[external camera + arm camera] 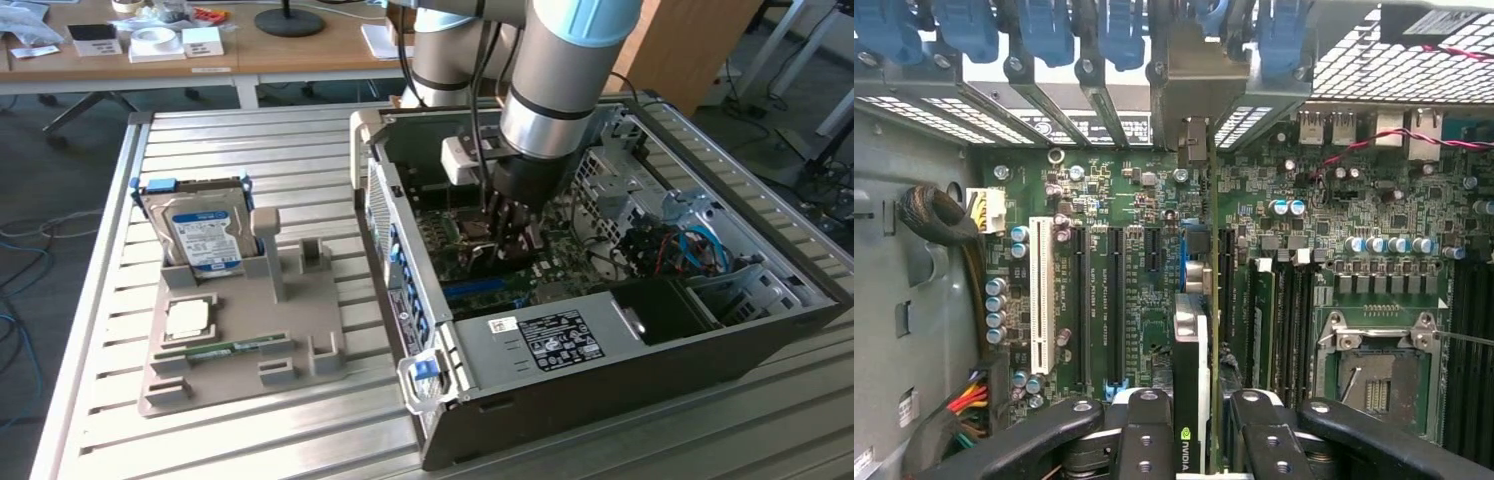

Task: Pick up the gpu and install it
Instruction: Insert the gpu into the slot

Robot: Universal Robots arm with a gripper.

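Observation:
The gpu (1192,330) stands on edge inside the open computer case (601,340), and my gripper (1199,425) is shut on its upper edge, with a black finger (1144,430) on either side. Its pale metal bracket (1199,90) lies against the case's rear slot openings, between the blue latches (1044,30). The card runs along a blue expansion slot (1182,262) on the motherboard (1124,200); how deep it sits in the slot I cannot tell. In the exterior view my gripper (514,225) reaches down into the case with the dark card (497,262) below it.
Left of the case in the exterior view, a tan fixture tray (300,330) holds a silver hard drive (200,235), a processor chip (187,318) and a green memory stick (220,350). A white slot (1039,290), cable bundles (939,215) and the processor socket (1379,375) surround the card.

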